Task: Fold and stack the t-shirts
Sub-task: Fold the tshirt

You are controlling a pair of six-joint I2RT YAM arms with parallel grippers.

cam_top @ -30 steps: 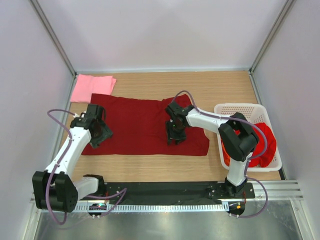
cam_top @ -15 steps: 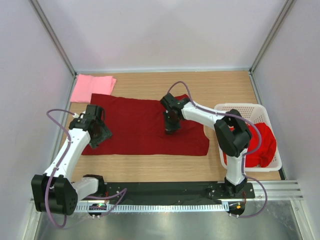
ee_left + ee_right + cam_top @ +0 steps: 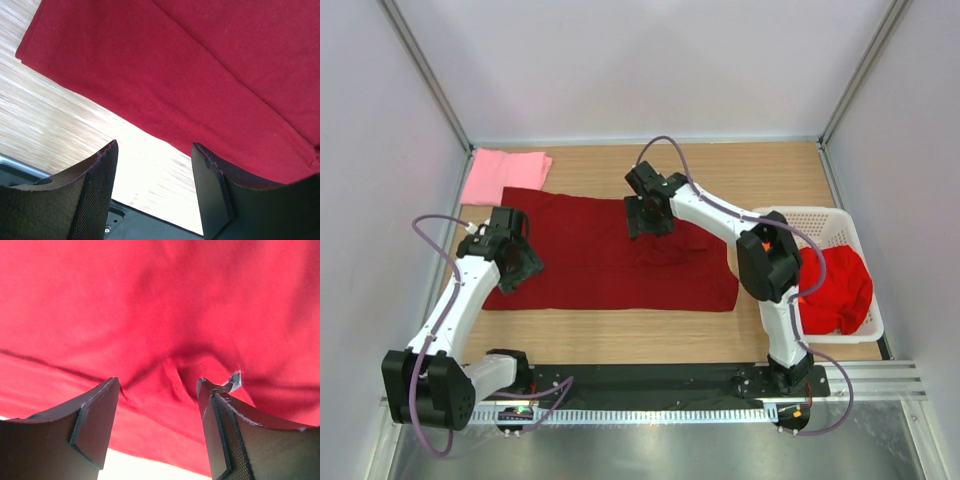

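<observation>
Top external: maroon t-shirt (image 3: 590,265) lies spread flat across the middle of the counter (image 3: 750,170), long side running left to right. Pink t-shirt (image 3: 505,172) sits folded at the far-left corner, its near edge touching or just overlapping the maroon one. Bright red t-shirt (image 3: 840,290) is bunched in the white basket (image 3: 790,215) at the right. Orange shirt not made out.

Left pincer (image 3: 520,262) hangs over the shirt's left end, near its front edge. Left wrist view: jaws spread, nothing between them, hem and bare wood below.

Right pincer (image 3: 648,222) is over the shirt, inside its far edge, about mid-length. Right wrist view: jaws spread and empty, with a small pucker (image 3: 175,365) of cloth raised between them.

Judged step: taking hold of the maroon shirt for its first fold; nothing is gripped yet.

To do it well:
- Right: come down on the pucker and close on the top layer only, clear of the wood.
- Left: take the hem just inside its edge, so the bite is full.
- Lift both ends to equal height and move together, or the fold line will skew.
- Keep clear of the pink shirt to avoid dragging it.

Risk: a thin pinch slipping out mid-lift.
</observation>
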